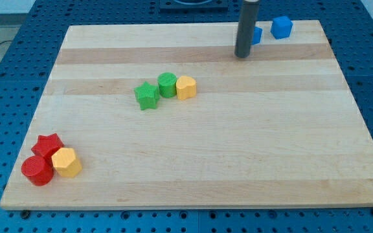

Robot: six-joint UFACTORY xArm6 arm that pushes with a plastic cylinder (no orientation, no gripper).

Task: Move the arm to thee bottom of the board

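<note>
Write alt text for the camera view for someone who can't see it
My tip rests near the wooden board's top edge, beside two blue blocks at the view's top right. A green star, green cylinder and yellow block cluster mid-board; a red star, red cylinder and another yellow block sit bottom left.

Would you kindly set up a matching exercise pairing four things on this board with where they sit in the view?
Things:
1. my tip
2. green star block
3. red cylinder block
4. blue cube block

Places:
A. bottom left corner of the board, touching a yellow block
B. top right, nearest the board's far edge
C. near the top, just left of a partly hidden blue block
D. left end of the middle row of three

Pairs: 1-C, 2-D, 3-A, 4-B
</note>
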